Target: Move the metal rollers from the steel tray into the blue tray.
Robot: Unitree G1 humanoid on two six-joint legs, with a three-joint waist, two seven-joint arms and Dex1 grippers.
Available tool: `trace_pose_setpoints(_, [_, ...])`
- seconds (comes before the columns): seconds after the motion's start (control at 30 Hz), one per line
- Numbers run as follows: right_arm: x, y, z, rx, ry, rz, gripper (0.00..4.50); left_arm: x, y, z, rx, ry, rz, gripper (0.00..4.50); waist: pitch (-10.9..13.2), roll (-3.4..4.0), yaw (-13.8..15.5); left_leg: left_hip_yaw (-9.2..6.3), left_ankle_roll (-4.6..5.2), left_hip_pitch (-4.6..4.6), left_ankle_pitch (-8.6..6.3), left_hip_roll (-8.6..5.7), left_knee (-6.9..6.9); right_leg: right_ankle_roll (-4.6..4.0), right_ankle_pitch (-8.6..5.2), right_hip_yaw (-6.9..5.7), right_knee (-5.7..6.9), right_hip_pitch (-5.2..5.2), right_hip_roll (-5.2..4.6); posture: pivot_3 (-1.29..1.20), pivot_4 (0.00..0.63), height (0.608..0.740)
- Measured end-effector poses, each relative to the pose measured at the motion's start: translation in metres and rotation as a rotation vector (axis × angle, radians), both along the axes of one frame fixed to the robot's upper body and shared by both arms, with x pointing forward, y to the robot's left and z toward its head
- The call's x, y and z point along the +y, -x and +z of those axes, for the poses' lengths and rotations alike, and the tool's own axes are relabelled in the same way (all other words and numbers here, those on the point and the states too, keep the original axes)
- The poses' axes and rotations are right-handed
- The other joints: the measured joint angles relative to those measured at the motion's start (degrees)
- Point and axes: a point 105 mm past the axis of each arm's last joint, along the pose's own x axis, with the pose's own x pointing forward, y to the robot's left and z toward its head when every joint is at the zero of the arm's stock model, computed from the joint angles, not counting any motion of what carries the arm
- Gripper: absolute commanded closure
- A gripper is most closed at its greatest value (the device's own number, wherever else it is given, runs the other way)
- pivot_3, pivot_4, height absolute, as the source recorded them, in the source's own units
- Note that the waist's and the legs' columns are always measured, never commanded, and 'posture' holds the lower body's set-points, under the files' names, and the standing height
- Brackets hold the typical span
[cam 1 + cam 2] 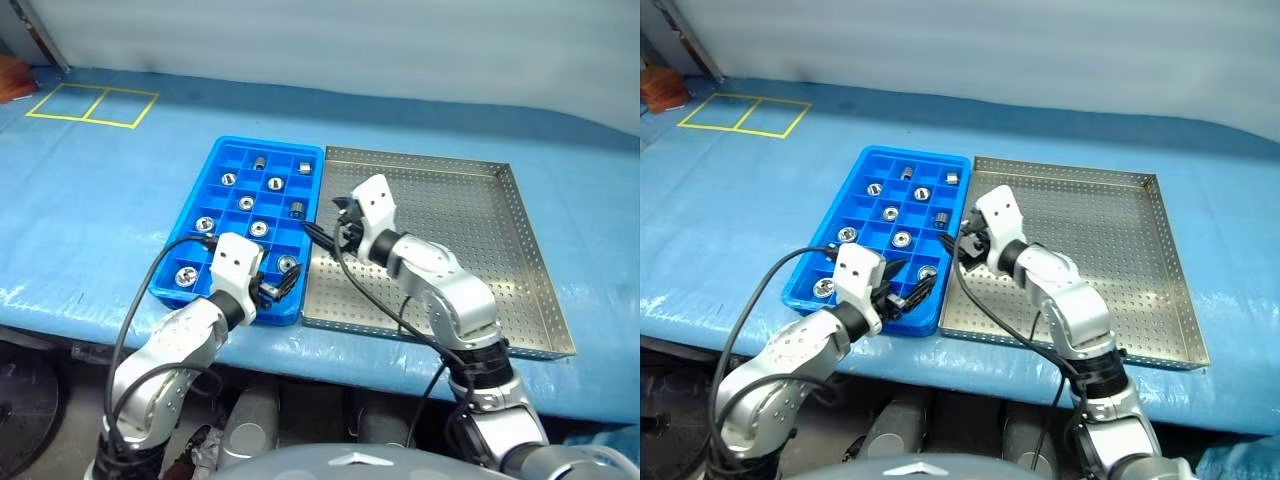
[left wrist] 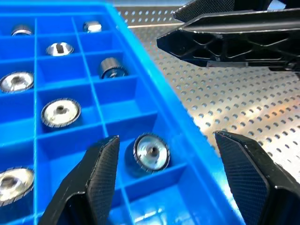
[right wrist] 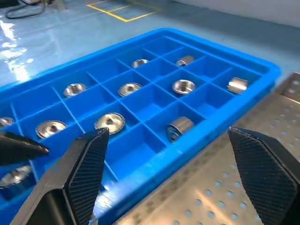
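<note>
The blue tray lies left of the steel tray, with their long sides touching. Several metal rollers sit one to a compartment in the blue tray; one lies in a near-corner compartment. My left gripper hovers open over the blue tray's near right corner, nothing between its fingers. My right gripper stands open and holds nothing. It hangs over the steel tray's left rim and points toward the blue tray. A roller lies on its side in the compartment just beyond it.
Both trays rest on a table with a blue cover, whose front edge runs just below them. Yellow tape squares mark the far left. A brown object sits at the far left corner. Black cables loop from both wrists.
</note>
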Motion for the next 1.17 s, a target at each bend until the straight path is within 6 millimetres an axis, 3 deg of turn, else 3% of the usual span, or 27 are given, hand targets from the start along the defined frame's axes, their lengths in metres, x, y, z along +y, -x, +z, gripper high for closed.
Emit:
trace_pose_setpoints(0.2, [-0.06, 0.005, -0.028, 0.035, 0.183, -0.104, 0.2, -0.023, -0.021, 0.014, -0.112, 0.046, -0.092, 0.94, 0.01, -0.01, -0.72, 0.03, 0.01, -0.01, 0.0, 0.0, 0.01, 0.0, 0.0, 0.02, 0.01, -0.01, 0.01, 0.21, 0.15, 0.74])
trace_pose_setpoints(0.37, [-0.086, 0.01, -0.024, 0.042, 0.172, -0.128, 0.2, -0.033, -0.036, 0.017, -0.133, 0.051, -0.147, 0.94, 0.01, -0.02, -1.93, 0.03, 0.01, -0.02, 0.01, 0.0, 0.05, 0.02, 0.01, 0.03, 0.02, 0.0, 0.02, 0.14, 0.15, 0.74])
trace_pose_setpoints(0.47, [-0.1, 0.013, -0.016, 0.022, 0.166, -0.144, 0.0, -0.036, -0.042, 0.013, -0.117, 0.046, -0.191, 0.38, 0.01, -0.02, -3.11, 0.04, 0.02, -0.02, 0.0, 0.0, 0.05, 0.04, 0.02, 0.05, -0.01, 0.02, 0.01, 0.12, 0.15, 0.74])
trace_pose_setpoints(0.5, [-0.103, 0.014, -0.015, 0.021, 0.165, -0.146, 0.0, -0.036, -0.042, 0.011, -0.11, 0.042, -0.199, 0.06, 0.02, -0.02, -3.33, 0.04, 0.02, -0.02, 0.0, 0.0, 0.05, 0.05, 0.02, 0.05, -0.01, 0.02, 0.01, 0.11, 0.15, 0.74])
trace_pose_setpoints(0.53, [-0.106, 0.015, -0.015, 0.019, 0.167, -0.148, 0.0, -0.036, -0.043, 0.008, -0.101, 0.036, -0.214, 0.03, 0.01, -0.02, -3.66, 0.04, 0.02, -0.02, 0.0, 0.0, 0.05, 0.05, 0.02, 0.05, -0.01, 0.02, 0.01, 0.11, 0.15, 0.74])
trace_pose_setpoints(0.73, [-0.109, 0.02, -0.01, -0.023, 0.17, -0.152, 0.0, -0.035, -0.051, 0.008, -0.105, 0.008, -0.21, 0.03, 0.02, -0.03, -5.12, 0.04, 0.02, 0.04, 0.01, 0.0, 0.11, 0.06, 0.02, 0.08, 0.14, 0.03, 0.02, 0.09, 0.15, 0.74])
trace_pose_setpoints(1.17, [-0.105, 0.024, -0.009, -0.038, 0.164, -0.132, 0.0, -0.028, -0.051, 0.003, -0.096, -0.013, -0.196, 0.03, 0.02, -0.03, -5.24, 0.04, 0.03, 0.06, 0.01, 0.0, 0.14, 0.06, 0.02, 0.09, 0.21, 0.03, 0.03, 0.1, 0.15, 0.74])
